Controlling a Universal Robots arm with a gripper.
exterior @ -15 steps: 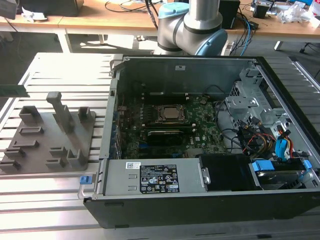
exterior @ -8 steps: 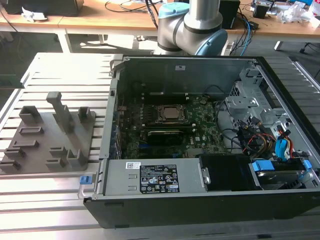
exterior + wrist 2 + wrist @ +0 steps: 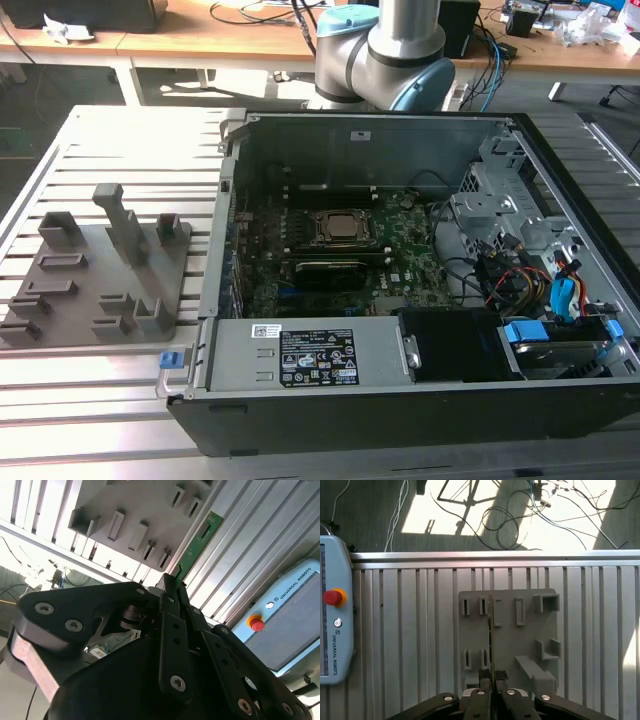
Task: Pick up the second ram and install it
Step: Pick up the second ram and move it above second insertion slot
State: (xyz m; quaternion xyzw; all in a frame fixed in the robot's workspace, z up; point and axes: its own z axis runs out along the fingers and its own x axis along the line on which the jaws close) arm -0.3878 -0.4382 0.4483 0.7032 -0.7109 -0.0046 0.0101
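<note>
My gripper (image 3: 492,676) is shut on the second ram (image 3: 491,640), a thin green circuit-board stick seen edge-on in the first wrist view. It hangs over the grey holder tray (image 3: 520,640). In the second wrist view the ram (image 3: 197,545) sticks out flat from between the black fingers (image 3: 170,587), its far end reaching toward the slotted tray (image 3: 125,510). In the exterior view the open computer case (image 3: 400,400) shows the green motherboard (image 3: 400,255), and the holder tray (image 3: 100,280) lies to the exterior view's left of it.
A teach pendant (image 3: 335,625) with a red stop button lies on the ribbed aluminium table (image 3: 410,645) beside the tray. Inside the case are drive cages and coloured cables (image 3: 540,290) and a power supply (image 3: 310,355). The arm's base (image 3: 380,50) stands behind the case.
</note>
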